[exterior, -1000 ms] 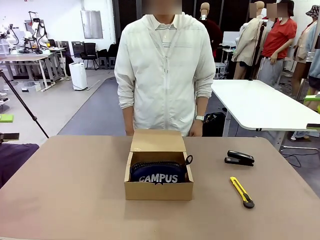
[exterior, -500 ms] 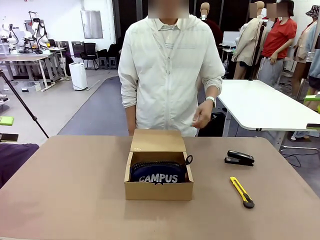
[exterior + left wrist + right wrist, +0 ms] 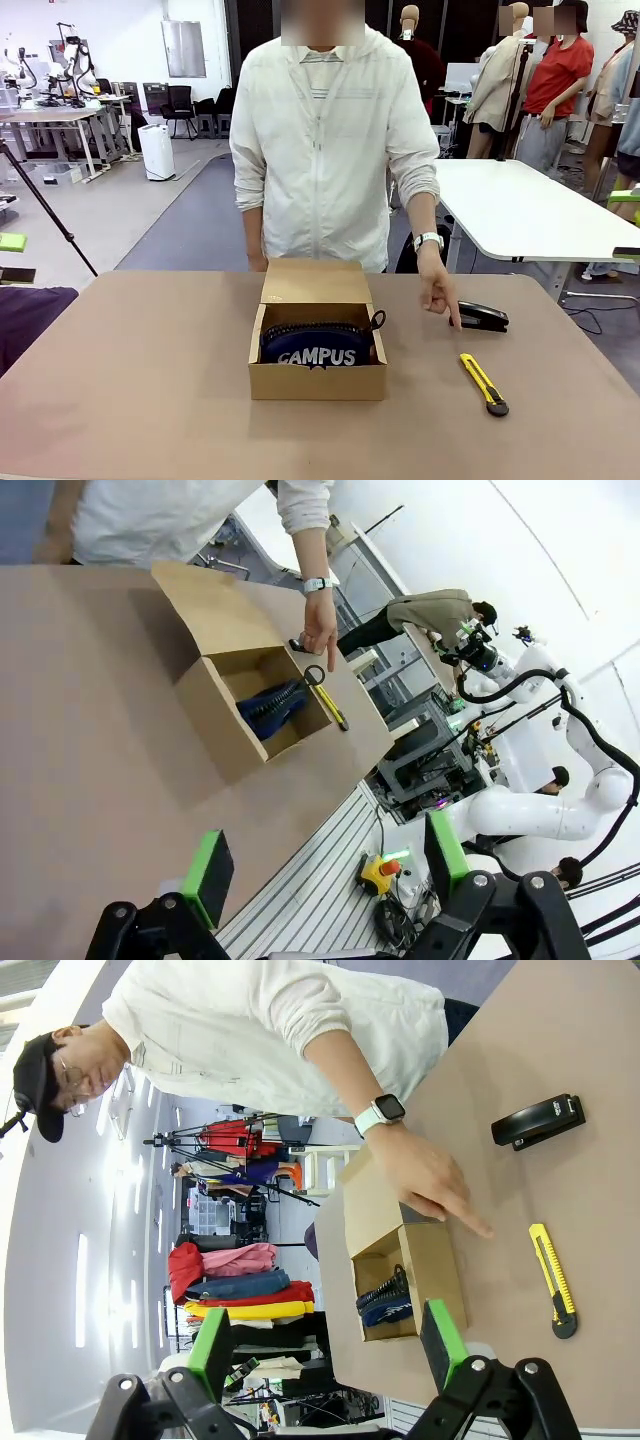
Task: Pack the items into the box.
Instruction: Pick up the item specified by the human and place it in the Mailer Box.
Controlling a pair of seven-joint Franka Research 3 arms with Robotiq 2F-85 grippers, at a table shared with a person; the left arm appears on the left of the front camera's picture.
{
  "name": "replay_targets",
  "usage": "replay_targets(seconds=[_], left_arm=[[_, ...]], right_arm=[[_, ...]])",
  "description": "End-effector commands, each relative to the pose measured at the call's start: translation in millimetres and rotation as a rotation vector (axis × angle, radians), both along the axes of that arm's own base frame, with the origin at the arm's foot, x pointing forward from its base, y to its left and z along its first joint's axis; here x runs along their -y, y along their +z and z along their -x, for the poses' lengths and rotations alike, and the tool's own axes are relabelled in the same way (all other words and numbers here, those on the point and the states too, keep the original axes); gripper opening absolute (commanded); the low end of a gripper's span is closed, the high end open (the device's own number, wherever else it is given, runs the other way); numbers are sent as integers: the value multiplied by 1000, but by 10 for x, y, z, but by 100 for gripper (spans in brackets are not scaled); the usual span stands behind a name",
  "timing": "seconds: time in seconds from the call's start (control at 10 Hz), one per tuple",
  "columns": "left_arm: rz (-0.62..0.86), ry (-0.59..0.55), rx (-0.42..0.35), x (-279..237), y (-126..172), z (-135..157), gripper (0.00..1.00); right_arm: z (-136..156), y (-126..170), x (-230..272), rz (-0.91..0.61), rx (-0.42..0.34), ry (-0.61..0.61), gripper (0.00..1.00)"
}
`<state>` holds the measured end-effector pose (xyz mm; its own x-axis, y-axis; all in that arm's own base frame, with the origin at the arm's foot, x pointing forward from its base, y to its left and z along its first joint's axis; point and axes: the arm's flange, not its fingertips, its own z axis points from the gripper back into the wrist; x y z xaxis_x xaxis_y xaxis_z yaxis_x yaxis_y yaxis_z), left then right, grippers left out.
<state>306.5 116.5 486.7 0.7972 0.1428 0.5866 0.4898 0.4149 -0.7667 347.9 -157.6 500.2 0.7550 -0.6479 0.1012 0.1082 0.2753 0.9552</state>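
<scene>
The tan cardboard box (image 3: 317, 380) stands mid-table with its flap lid open toward the person. Inside it lies the navy pouch (image 3: 316, 346) with white "CAMPUS" lettering. The yellow-and-black utility knife (image 3: 484, 383) rests on the table right of the box. The person's hand (image 3: 440, 297) points a finger down at the table between the knife and the box. In the left wrist view my left gripper (image 3: 325, 870) is open above the table edge, far from the box (image 3: 222, 705). In the right wrist view my right gripper (image 3: 326, 1344) is open, with the knife (image 3: 553, 1279) and box (image 3: 425, 1265) ahead.
A black stapler (image 3: 479, 316) lies at the back right of the table, just beyond the pointing hand. A dark purple cloth (image 3: 25, 315) sits at the table's left edge. The person in a white jacket (image 3: 325, 150) stands behind the box.
The person's hand has come down from waist height to the table, its finger now pointing near the stapler and knife. Box, pouch and knife have not moved.
</scene>
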Motion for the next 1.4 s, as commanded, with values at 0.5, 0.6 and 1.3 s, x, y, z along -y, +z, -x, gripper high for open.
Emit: replay_targets(seconds=[0.5,0.6,1.3], left_arm=[[-4,-14,17,-16,-9,4,100],[-4,-14,17,-16,-9,4,100],[-4,-14,17,-16,-9,4,100]], right_arm=[[-542,100,-337,248,-174,32,100],[-846,84,-729,430,-252,103,100],[-657,-459,-2256,1214,-327,512,100]])
